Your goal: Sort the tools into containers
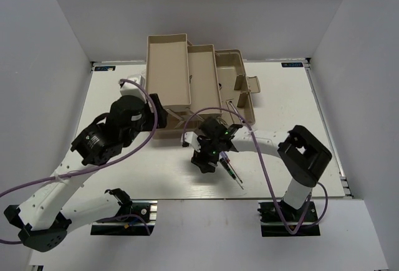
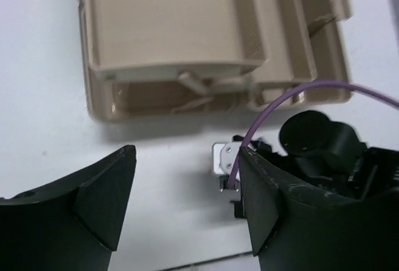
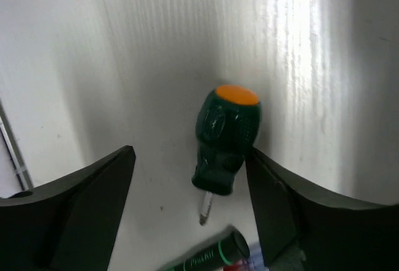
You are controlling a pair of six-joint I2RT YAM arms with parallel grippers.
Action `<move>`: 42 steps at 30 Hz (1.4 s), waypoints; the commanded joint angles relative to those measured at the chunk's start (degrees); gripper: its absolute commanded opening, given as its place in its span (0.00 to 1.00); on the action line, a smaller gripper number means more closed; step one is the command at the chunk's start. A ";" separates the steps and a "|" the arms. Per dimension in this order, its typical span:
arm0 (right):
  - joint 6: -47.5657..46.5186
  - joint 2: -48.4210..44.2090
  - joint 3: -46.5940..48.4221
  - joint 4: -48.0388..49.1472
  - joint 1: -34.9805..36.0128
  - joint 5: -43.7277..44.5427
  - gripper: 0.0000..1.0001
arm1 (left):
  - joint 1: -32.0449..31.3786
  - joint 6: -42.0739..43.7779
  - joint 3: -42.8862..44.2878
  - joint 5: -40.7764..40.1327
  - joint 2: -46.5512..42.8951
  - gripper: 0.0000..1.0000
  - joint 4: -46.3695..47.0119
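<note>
Right gripper (image 3: 190, 152) jaws stand wide, straddling a green screwdriver (image 3: 224, 137) that lies on the table (image 3: 81, 65) — orange cap at 12 o'clock, blade at 6 o'clock. Nothing is gripped. A second tool (image 3: 209, 255) lies at 6 o'clock. Left gripper (image 2: 187, 184) — wide, empty — hovers over the table, toolbox (image 2: 168, 34) at 12 o'clock.

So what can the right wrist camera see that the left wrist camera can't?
Only the right wrist view shows the stubby green-handled screwdriver with an orange cap, lying between the jaws, and a dark slim tool's end below it. Only the left wrist view shows the beige plastic toolbox, a purple cable and the other arm's black wrist. Both show the white table and black open jaws holding nothing.
</note>
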 commanded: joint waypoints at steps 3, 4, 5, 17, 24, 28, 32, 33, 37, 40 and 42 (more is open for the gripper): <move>4.25 2.77 1.11 4.98 3.56 7.26 0.62 | -0.17 -5.87 -6.24 -0.26 -3.72 0.72 -6.51; 4.60 2.86 1.19 4.99 4.00 8.40 0.54 | -0.17 -5.87 -6.77 0.27 -4.41 0.62 -6.51; 4.78 2.42 1.63 4.47 4.01 8.41 0.45 | -0.70 -5.87 -6.78 1.40 -4.42 0.56 -7.30; 3.46 -24.20 8.56 -11.35 -0.82 5.05 0.00 | -0.70 -2.88 -20.74 14.77 -8.81 0.32 -0.02; 5.48 -18.88 18.59 -12.08 -8.28 23.34 0.00 | -0.70 -1.21 -26.73 21.70 -6.54 0.54 8.59; 8.46 -8.76 27.19 -13.64 -11.02 22.48 0.00 | -1.23 1.34 -26.11 25.40 -1.71 0.59 12.11; 11.90 2.39 38.27 -15.67 -14.35 16.97 0.00 | -2.81 3.62 -23.84 27.34 3.31 0.64 14.57; 11.73 3.29 40.46 -15.84 -14.62 16.41 0.00 | -2.81 3.62 -23.83 27.34 4.10 0.64 15.10; 11.81 6.20 45.49 -19.96 -16.55 11.85 0.51 | -4.12 3.62 -23.30 27.34 7.44 0.67 19.40; 11.81 2.09 43.13 -20.50 -18.14 9.03 0.58 | -5.35 3.62 -23.30 27.96 10.69 0.67 22.57; 11.38 -2.57 39.54 -20.06 -19.02 6.84 0.59 | -6.15 3.62 -23.30 28.57 12.36 0.67 24.50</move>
